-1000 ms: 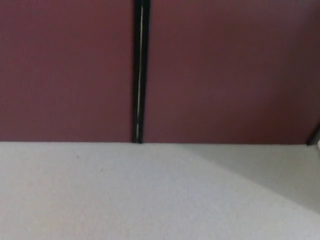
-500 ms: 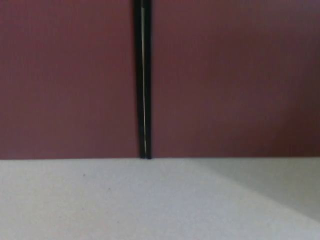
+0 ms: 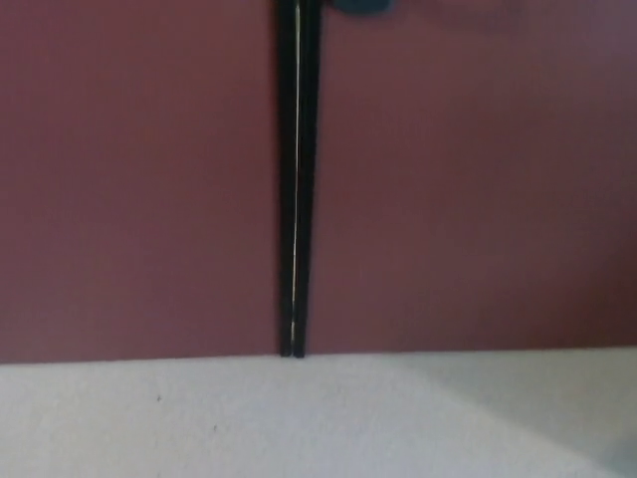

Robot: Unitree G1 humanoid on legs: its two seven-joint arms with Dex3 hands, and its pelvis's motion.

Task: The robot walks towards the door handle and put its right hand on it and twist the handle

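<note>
two dark red door panels fill the head view, split by a black vertical seam that ends at the pale floor. a blurred dark shape at the top edge, just right of the seam, cannot be identified. neither hand shows.

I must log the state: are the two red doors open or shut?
Shut: the doors meet at a thin dark seam reaching the floor.
</note>
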